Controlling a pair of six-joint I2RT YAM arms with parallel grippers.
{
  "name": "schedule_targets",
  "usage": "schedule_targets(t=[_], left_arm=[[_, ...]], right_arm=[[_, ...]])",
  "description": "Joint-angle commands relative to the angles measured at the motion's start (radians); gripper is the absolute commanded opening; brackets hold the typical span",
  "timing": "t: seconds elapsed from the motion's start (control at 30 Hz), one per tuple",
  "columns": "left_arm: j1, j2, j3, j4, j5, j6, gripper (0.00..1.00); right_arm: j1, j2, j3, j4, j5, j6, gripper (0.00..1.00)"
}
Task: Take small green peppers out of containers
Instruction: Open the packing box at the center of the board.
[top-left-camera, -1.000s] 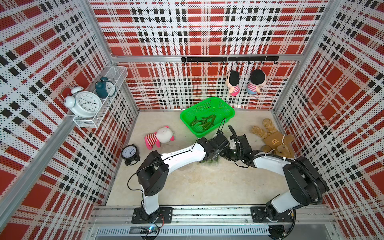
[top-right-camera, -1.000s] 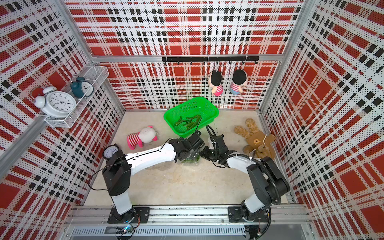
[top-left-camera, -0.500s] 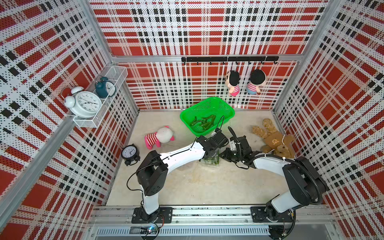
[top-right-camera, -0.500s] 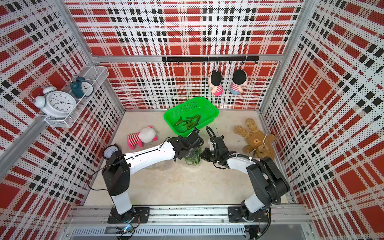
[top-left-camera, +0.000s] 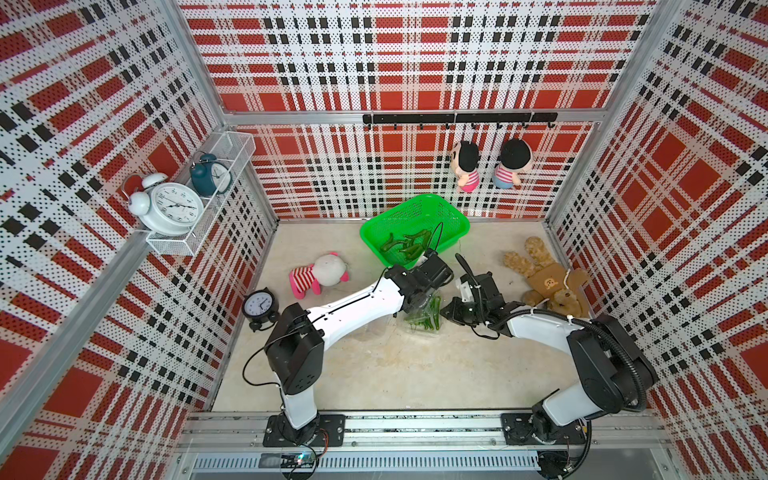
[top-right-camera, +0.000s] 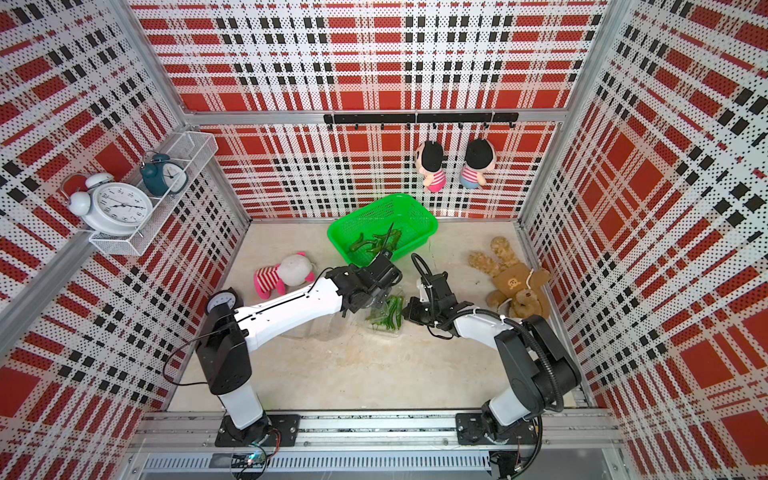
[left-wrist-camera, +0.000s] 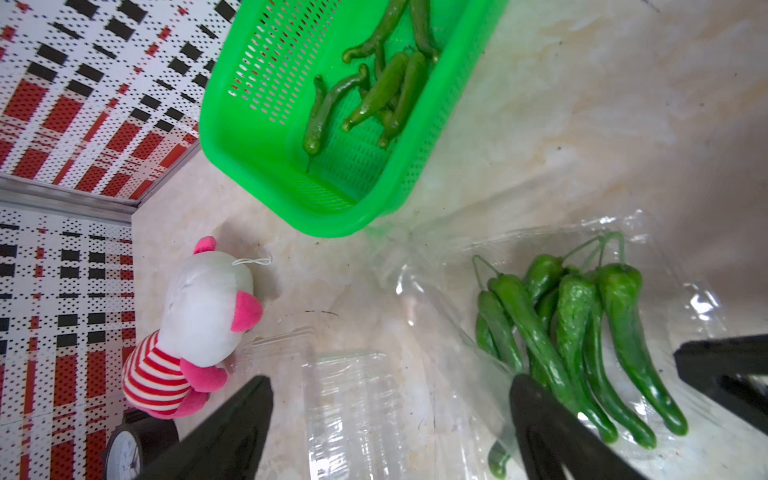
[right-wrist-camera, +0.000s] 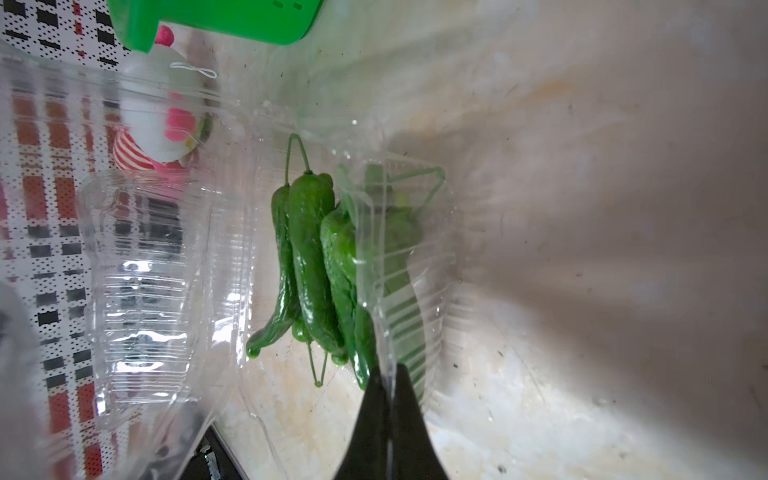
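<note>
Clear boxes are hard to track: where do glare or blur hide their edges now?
Right wrist view: white glare streaks cover the transparent plastic clamshell container, smearing the slender dark green peppers behind its wall; the right gripper pinching it is a dark blur. Left wrist view: peppers sharp, small highlights on the plastic. Both top views: the container nearly vanishes.

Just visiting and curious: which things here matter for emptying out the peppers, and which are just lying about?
Part of the job:
small green peppers
clear plastic containers
green basket, already holding peppers

Just lying about:
pink plush
brown teddy
hanging dolls
alarm clocks
</note>
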Motion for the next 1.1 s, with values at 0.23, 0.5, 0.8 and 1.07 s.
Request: schedule_targets(t=[0.23,0.5,0.8,1.07], left_arm=[[0.091,-0.105,0.019,-0.12,-0.022,0.008,0.97],[0.116,-0.167,-0.089,-0.119,-0.008,-0.02,0.97],[0.116,-0.162,0.03,-0.092,0.108,-0.059,1.0],[0.151,-0.129,0.082,-0.002,0.353,-0.175,0.98]], right_arm=[[-0.053,-0.071,0.085,-0.202,0.071,-0.125,0.07],[-0.114,-0.068,0.155,-0.335,0.066,-0.21,0.55],[-0.08,-0.027,0.393,-0.537,0.078,-0.311,0.6],[0.032,0.17,0.547,-0.66,0.089,-0.341,0.6]])
